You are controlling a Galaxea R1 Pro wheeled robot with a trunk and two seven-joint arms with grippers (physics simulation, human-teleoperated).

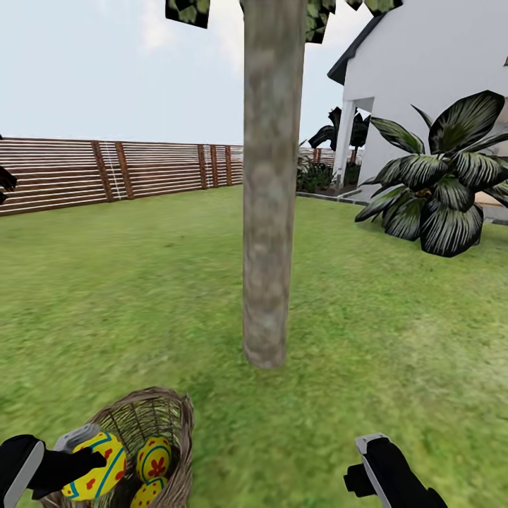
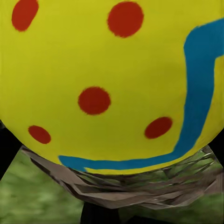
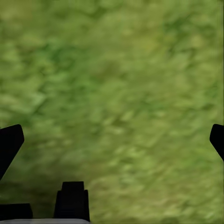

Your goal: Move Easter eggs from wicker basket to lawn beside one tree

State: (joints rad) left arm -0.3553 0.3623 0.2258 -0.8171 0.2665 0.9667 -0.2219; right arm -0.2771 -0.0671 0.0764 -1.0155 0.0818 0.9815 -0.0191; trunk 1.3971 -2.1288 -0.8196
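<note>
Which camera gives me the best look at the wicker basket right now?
The head view: the wicker basket sits on the lawn near the tree, with two eggs visible inside and a third egg in the left hand. The left wrist view catches a strip of its weave beneath that egg. The right wrist view shows grass.

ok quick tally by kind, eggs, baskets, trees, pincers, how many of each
Easter eggs: 3, one in the left pincer, two in the basket
wicker basket: 1
tree with a bare trunk: 1
pincers: 2, the right pincer wide open over the lawn
Total: 7
</note>
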